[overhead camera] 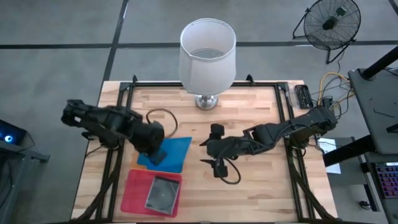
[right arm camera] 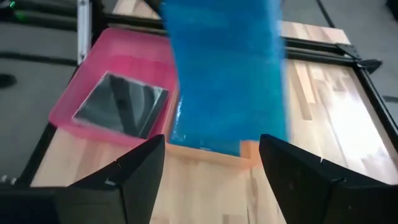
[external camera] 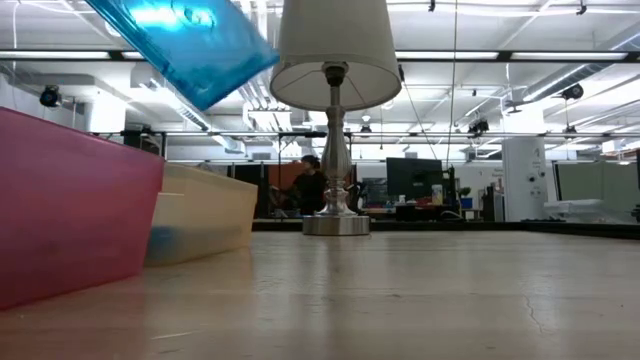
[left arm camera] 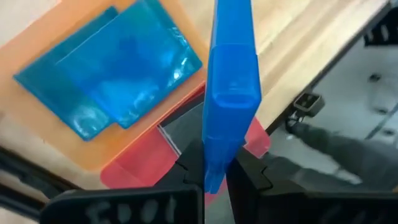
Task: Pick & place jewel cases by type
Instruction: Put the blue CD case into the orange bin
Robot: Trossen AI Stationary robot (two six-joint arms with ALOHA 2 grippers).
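One blue case (left arm camera: 231, 81) hung edge-on, pinched in the left gripper (left arm camera: 214, 174) above the orange tray (left arm camera: 118, 155) near the table's (overhead camera: 261, 155) front-left corner (placing step, I judged). Next: lower, release. Right gripper (right arm camera: 211, 165) waited mid-table, spread, empty.

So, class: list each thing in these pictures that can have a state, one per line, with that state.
left gripper: shut on a blue jewel case, held on edge above the trays
right gripper: open, empty
blue cases: lying stacked in the orange tray
dark case: lying flat in the pink tray
lamp: upright at the table's far edge
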